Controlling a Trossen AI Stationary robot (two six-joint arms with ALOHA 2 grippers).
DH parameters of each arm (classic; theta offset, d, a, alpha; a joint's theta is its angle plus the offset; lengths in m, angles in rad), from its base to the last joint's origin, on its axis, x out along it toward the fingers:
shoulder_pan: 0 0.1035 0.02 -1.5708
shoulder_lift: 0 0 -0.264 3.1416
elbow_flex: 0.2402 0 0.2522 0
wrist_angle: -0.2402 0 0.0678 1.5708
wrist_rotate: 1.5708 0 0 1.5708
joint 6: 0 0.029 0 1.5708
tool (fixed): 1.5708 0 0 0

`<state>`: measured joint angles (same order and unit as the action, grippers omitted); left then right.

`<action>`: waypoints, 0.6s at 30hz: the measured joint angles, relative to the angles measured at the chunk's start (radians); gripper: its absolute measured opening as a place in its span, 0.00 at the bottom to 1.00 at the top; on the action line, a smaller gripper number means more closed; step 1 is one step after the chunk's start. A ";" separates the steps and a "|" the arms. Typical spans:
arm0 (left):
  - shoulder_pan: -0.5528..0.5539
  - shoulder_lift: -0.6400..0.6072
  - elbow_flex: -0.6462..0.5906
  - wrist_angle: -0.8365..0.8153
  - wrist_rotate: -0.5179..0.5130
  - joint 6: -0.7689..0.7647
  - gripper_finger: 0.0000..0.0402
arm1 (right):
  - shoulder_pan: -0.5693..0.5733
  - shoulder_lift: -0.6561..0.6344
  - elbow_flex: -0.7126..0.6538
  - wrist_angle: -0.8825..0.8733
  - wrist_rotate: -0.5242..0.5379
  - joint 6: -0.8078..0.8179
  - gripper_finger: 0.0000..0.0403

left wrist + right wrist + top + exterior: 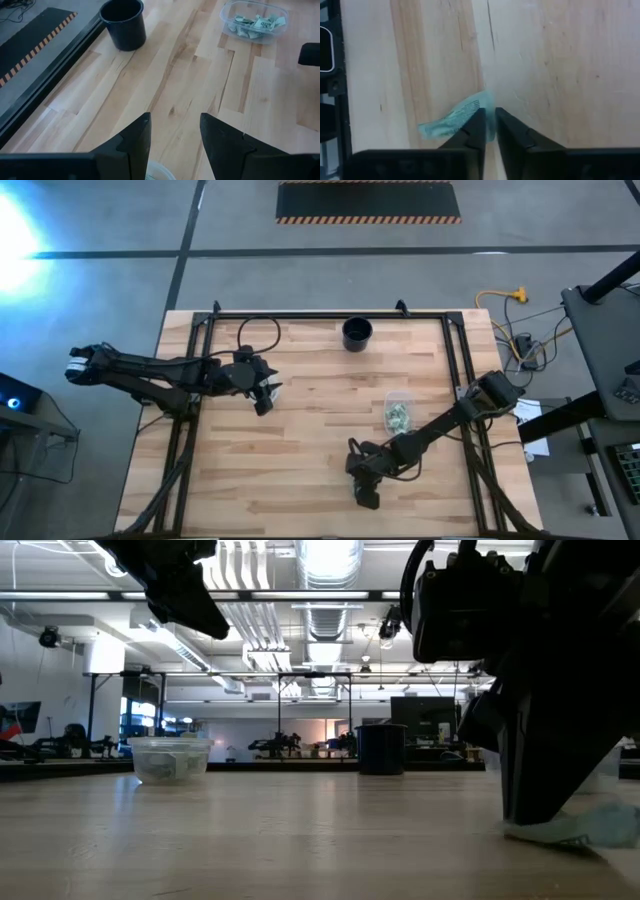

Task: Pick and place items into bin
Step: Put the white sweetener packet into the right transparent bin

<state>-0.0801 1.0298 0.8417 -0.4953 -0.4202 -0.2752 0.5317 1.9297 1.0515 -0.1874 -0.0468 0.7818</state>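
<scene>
One small pale green and white packet [452,120] lies on the wood table near its front edge, right of the middle. My right gripper [490,125] slants down over it from the right and is shut on its end; the low view shows the packet [575,828] flat under the fingertips. A clear tub [398,413] holding several more packets stands right of centre. My left gripper [265,395] hangs open above the table's left half. A pale thing [159,173] shows low between its fingers; I cannot tell what it is. My right gripper pinches the packet's one end [488,106] between its two fingers. The fingers come from above, slanting down from the table's right side. The rest of the packet sticks out to one side of the fingers and lies flat on the table.
A black cup [357,333] stands at the middle of the far edge. A black metal frame [330,315] runs along the table's far, left and right sides. Bare wood lies between the two arms.
</scene>
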 joint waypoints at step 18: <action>0.000 0.000 -0.001 0.013 0.000 0.021 0.38 | 0.001 -0.120 -0.002 -0.173 0.087 0.008 0.02</action>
<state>-0.0802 1.0294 0.8406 -0.4825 -0.4206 -0.2543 0.5331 1.8095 1.0492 -0.3605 0.0400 0.7900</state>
